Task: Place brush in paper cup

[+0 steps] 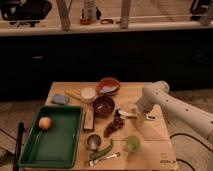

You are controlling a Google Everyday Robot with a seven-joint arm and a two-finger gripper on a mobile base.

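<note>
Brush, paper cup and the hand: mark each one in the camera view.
brush (127, 115): camera view, middle of its white handle.
paper cup (88, 93): camera view, centre of its open top.
hand (140, 119): camera view, its tip, by the brush's right end.

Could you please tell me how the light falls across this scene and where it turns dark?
Camera view: the wooden table is warmly and evenly lit, the cabinet front behind it is nearly black, and the counter above is bright; the pale gripper, by the brush right of the table's middle, and the paper cup stand out against the wood.
</note>
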